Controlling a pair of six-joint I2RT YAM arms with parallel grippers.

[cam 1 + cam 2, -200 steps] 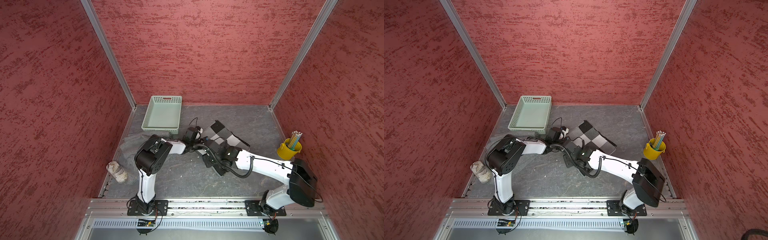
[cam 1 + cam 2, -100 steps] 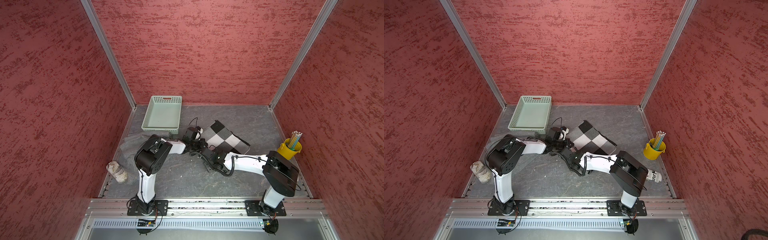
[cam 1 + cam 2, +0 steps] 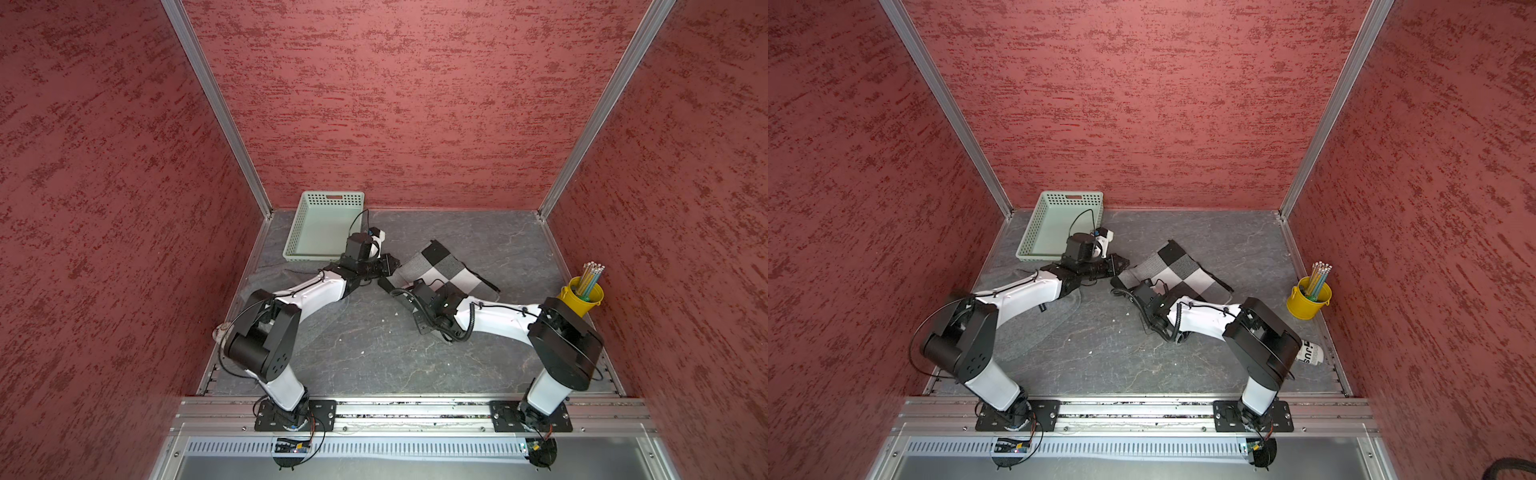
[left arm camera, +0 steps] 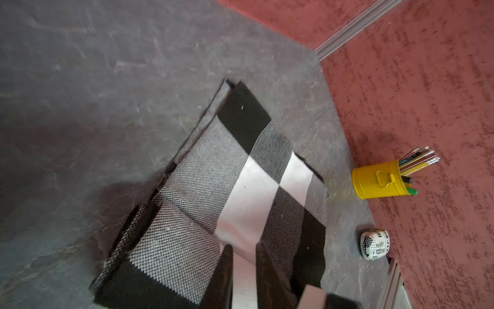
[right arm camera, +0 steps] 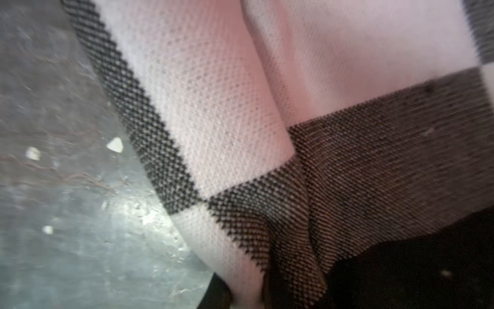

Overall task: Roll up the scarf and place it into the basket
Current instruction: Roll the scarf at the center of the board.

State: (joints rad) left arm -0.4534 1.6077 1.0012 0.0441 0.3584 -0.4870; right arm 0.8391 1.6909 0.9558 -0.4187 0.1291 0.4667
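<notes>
The desk [image 3: 374,357] carried the basket [image 3: 291,232] at its far left corner, which held nothing. The scarf [image 3: 444,270], checked black, grey and white, lay folded flat near the middle of the desk, apart from the basket and to its right. Both arms reached toward the scarf's near-left end, the right one low and the left one higher.

The left wrist view showed a short flap of cloth turned over at that end, and no roll formed. The step in hand was judged to be the start of the rolling, with the placing not yet begun.

The left fingers [image 4: 224,270] stood slightly parted well above the cloth, with nothing plainly pinched between them. The right fingers [image 3: 398,287] were pressed close against the scarf's edge. The right wrist view showed the weave clearly but only a dark fingertip at the bottom, so it could not be told whether they were apart or closed.

In judgement, the next move called for an even hold on both corners of that end. The end should then be turned over toward the far end, tight and square.
</notes>
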